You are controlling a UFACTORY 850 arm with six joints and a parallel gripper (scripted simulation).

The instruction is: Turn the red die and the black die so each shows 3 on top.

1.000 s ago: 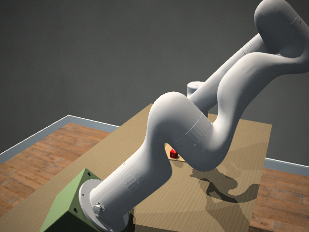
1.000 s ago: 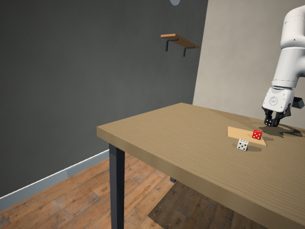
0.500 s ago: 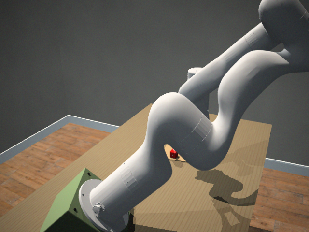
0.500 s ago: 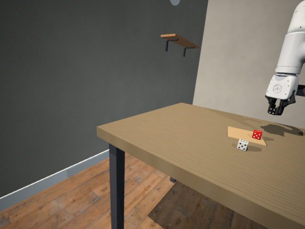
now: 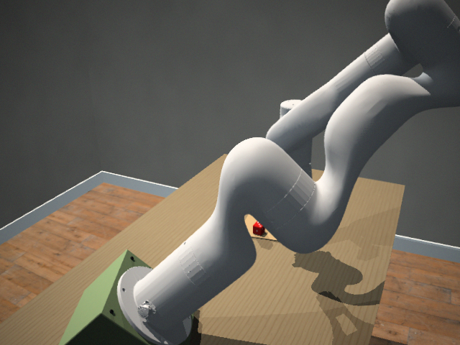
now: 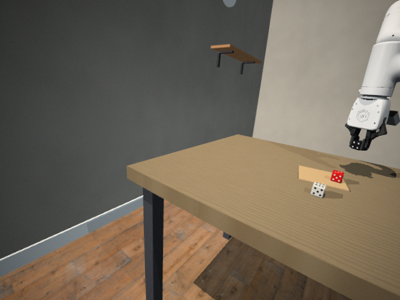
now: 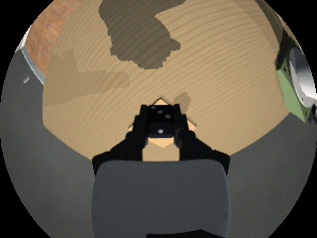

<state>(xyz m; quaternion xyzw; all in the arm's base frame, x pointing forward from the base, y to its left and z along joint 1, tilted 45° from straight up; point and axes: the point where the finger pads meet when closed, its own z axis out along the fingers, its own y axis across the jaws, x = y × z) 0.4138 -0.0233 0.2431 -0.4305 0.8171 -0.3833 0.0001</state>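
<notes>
1 black die (image 6: 356, 144) (image 7: 161, 121) is hanging above the table (image 6: 225, 180) (image 5: 290, 297) (image 7: 213, 64), clamped between the fingers of the gripper (image 6: 360, 144) (image 7: 160, 112). On the tan mat (image 6: 313, 175) (image 5: 251, 224) (image 7: 163, 143), the red die (image 6: 337, 176) (image 5: 258, 228) is resting flat, while the white die (image 6: 318, 189) is sitting near it, showing 5 pips on 1 side face.

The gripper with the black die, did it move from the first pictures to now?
Yes! The gripper went up, away from the table, carrying the black die along. It didn't grab or let go of anything. The red die, white die and mat stayed put.
</notes>
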